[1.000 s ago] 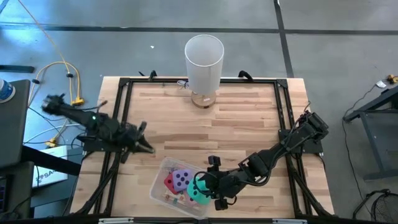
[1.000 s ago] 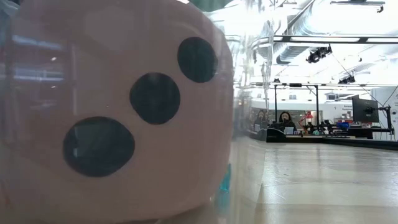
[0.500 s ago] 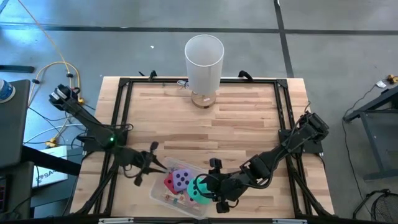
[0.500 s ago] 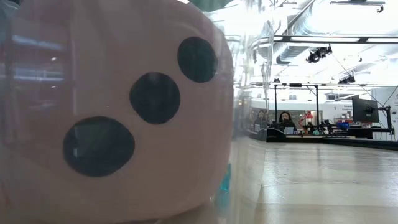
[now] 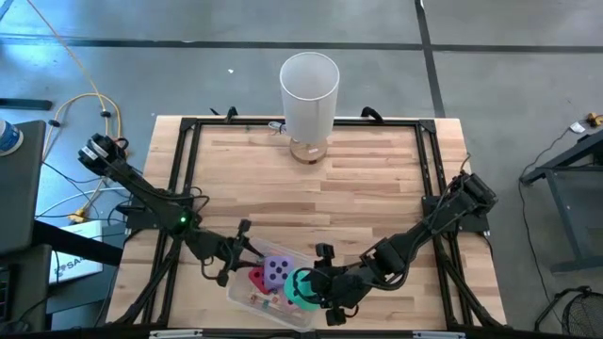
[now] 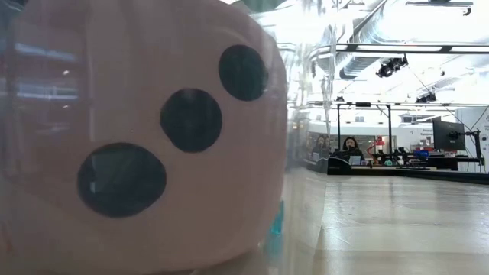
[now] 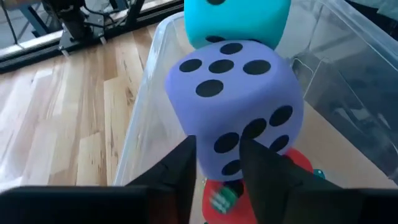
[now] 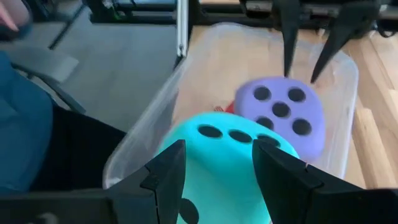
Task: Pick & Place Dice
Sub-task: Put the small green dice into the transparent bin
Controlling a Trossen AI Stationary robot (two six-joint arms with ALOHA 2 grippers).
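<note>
High view: clear plastic bin (image 5: 247, 294) sits at the table's (image 5: 311, 188) near edge, about 6 o'clock from the white cylinder (image 5: 309, 94) standing at the far edge. In the bin: red die (image 5: 255, 277), purple die (image 5: 276, 272) just beside it at 3 o'clock, teal die (image 5: 301, 290) at the bin's 3 o'clock end. Left gripper (image 5: 247, 262) reaches in from 9 o'clock, tips at the red die. Right gripper (image 5: 311, 287) comes in from 3 o'clock, over the teal die.

Low view: pink die (image 6: 145, 137), 3 pips showing, fills the view behind the clear bin wall.

Left wrist view: fingers (image 7: 180, 171) slightly spread, straddling the purple die's lower edge; contact cannot be told. Teal die beyond it, red die beneath.

Right wrist view: both fingers (image 8: 166, 171) apart over the teal die, purple die beyond.
</note>
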